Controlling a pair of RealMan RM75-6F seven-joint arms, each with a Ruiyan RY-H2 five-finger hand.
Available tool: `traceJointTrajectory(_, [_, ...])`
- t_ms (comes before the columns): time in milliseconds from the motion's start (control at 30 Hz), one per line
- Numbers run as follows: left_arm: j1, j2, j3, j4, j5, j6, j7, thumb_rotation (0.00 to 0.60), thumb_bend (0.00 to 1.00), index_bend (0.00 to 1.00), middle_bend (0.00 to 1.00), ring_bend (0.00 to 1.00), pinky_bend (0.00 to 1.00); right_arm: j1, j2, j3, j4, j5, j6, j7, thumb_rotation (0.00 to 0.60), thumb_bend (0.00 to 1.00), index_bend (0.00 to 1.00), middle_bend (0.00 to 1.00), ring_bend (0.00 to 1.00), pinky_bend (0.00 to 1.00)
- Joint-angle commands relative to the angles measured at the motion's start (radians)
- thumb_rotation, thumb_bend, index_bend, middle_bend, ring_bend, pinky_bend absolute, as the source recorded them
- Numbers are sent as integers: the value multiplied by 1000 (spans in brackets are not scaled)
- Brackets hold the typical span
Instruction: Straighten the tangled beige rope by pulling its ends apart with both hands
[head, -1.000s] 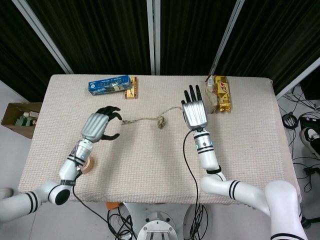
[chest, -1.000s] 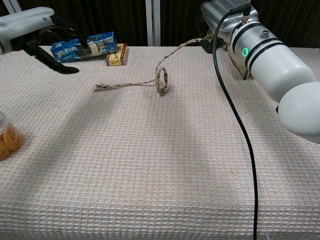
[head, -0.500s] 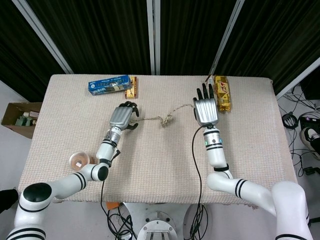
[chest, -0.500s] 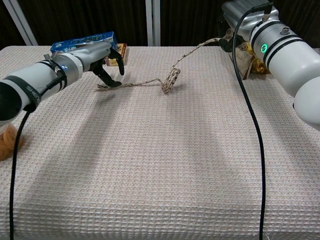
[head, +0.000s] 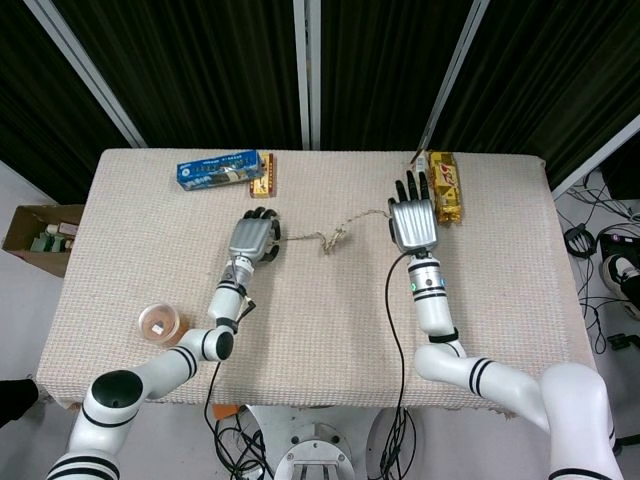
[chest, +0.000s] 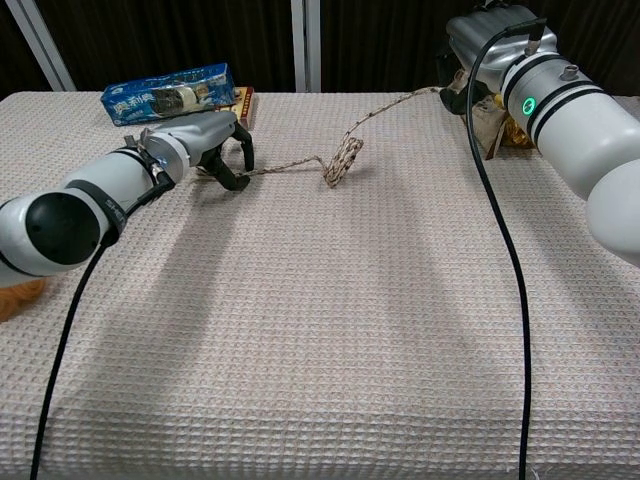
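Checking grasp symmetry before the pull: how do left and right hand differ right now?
Left hand has its fingers curled down over the rope end on the table; right hand shows straight fingers in the head view. Left hand sits near table center; right hand lies beside the yellow snack pack. Both are at a rope end.

Beige rope (head: 325, 240) on a cream waffle-weave cloth (head: 320, 320); blue packet (head: 218, 168).

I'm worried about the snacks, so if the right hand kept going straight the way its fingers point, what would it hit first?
Probably the brown-and-white packet just left of the yellow one: the right hand points toward the table's far edge with its fingertips already beside the packet. Depth is unclear; it might pass just left of it.
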Motion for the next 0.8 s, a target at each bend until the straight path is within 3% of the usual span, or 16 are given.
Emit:
traceJointTrajectory(33, [-3,-10,-1,18,10,-2,-13,600,395,507,163,83,144,-1,-2,-2,3,0,0,1,600,480,647,203,0,0])
traceJointTrajectory(333, [2,-24,2,59,25,-9,-15,600,438,539,163,84,144,-7,-1,-4,3,4,2,10,600,479,647,203,0,0])
traceJointTrajectory(500, [33,-13,8,54,55,42,-56,600,470,578,184,84,144,-25,24,-3,-30,3,12,26,600,480,647,203,0,0])
traceJointTrajectory(800, [241,174,80,-172,160,232,-200,600,480,604,193,85,144,-144,177,-44,-198,-29,80,87,600,479,648,211,0,0])
